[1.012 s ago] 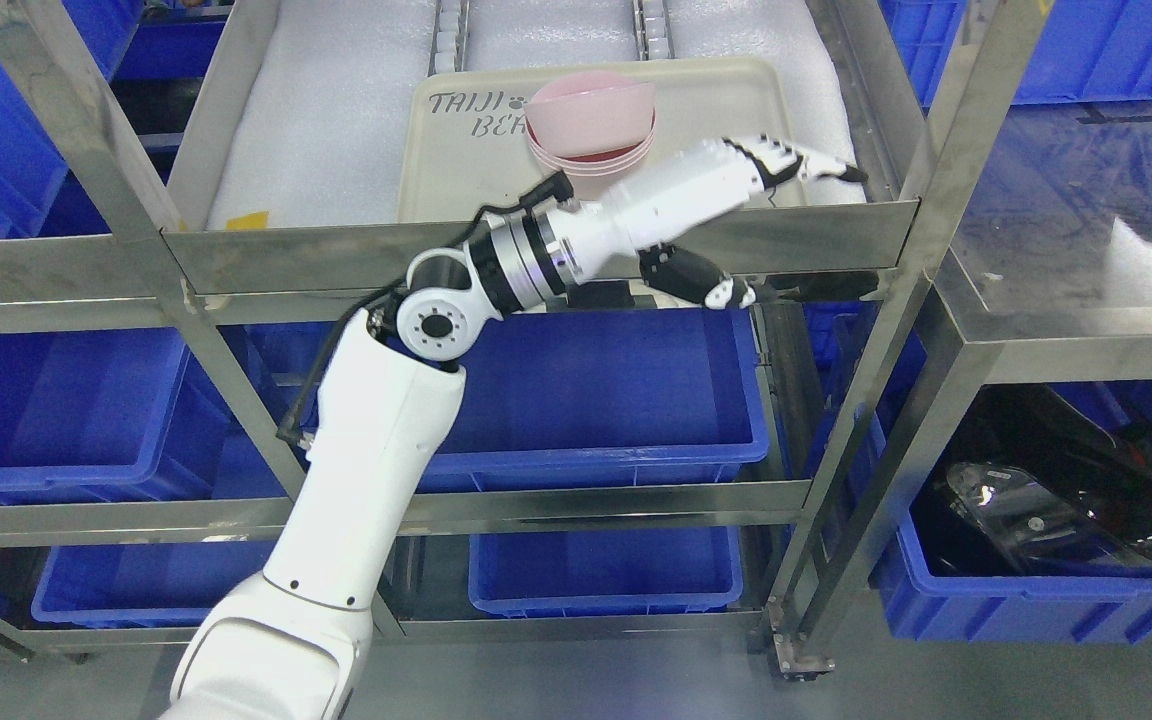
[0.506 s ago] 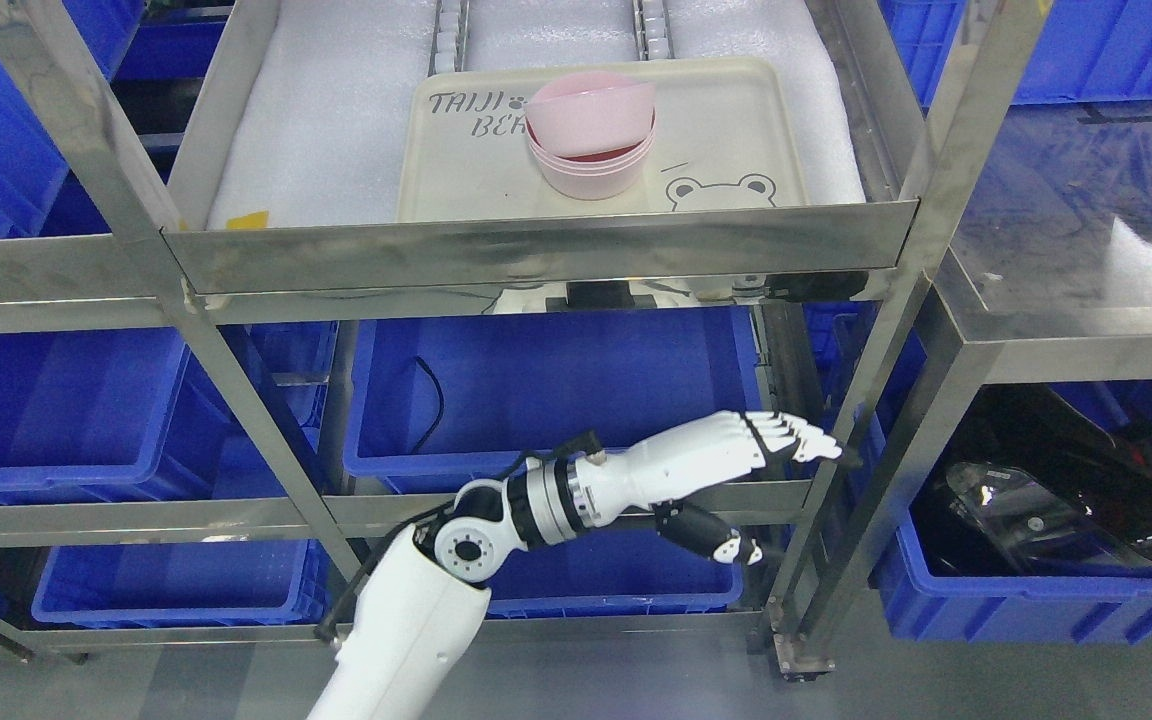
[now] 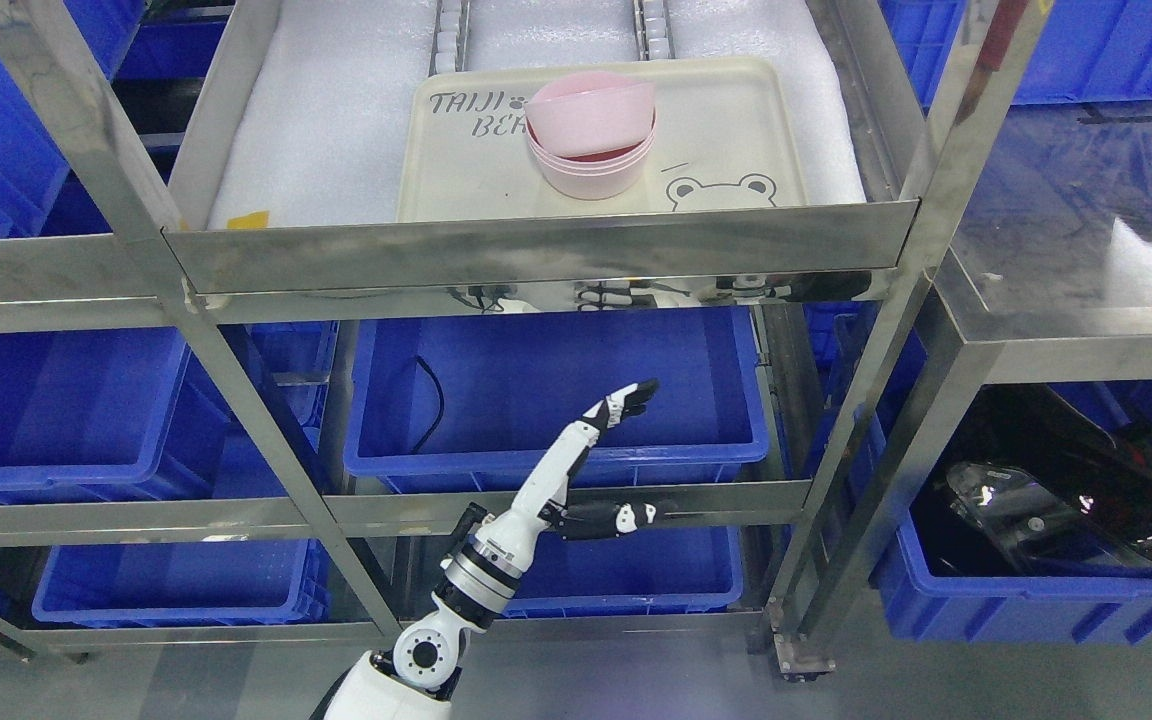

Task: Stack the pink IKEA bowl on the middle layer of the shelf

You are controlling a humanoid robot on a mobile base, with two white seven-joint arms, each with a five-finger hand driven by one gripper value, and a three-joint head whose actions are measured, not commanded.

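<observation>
Hovering low in front of the blue bin (image 3: 556, 400) under the shelf (image 3: 536, 250), left hand (image 3: 576, 475) with fingers straight and together, thumb out to the side, holding nothing. Pink bowls (image 3: 591, 135) stacked on the cream tray (image 3: 726, 130) on that shelf, top one sitting tilted, well apart from the hand.

Bright, even overhead light; glare on the steel shelf rail (image 3: 536, 250); sharp focus.

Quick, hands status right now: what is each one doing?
Left hand: open, fingers straight, holding nothing, low in front of the shelf.
Right hand: not in view.
</observation>
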